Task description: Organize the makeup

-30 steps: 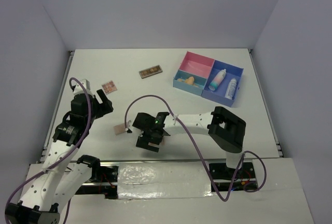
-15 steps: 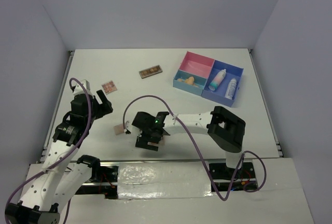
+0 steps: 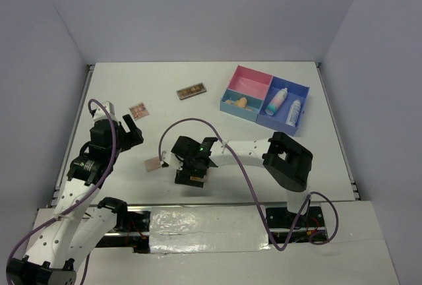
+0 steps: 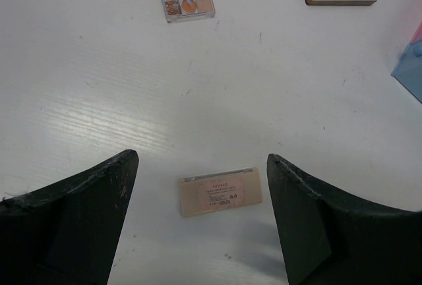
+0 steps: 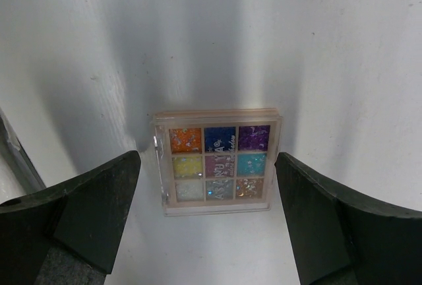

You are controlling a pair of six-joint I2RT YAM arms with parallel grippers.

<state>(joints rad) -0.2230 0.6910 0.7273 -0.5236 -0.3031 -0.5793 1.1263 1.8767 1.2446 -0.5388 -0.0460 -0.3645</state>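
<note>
A square multicolour glitter palette (image 5: 215, 161) lies flat on the table between the open fingers of my right gripper (image 5: 206, 159), not touched by them. In the top view that gripper (image 3: 191, 173) hovers near the table's front and covers the palette. A pink flat palette (image 4: 219, 191) lies below my open, empty left gripper (image 4: 202, 159); in the top view the palette (image 3: 153, 163) sits between the two grippers and the left gripper (image 3: 128, 126) is back-left of it. A brown palette (image 3: 192, 91) and a square orange-toned palette (image 3: 138, 110) lie farther back.
A pink-and-blue compartment tray (image 3: 256, 117) stands at the back right. It holds two white bottles (image 3: 277, 100) and peach sponges (image 3: 236, 102). The tray's corner (image 4: 412, 61) shows at the right edge of the left wrist view. Walls close in the table.
My right gripper has shifted slightly back and turned over the multicolour palette. The left arm and the other palettes have not moved.
</note>
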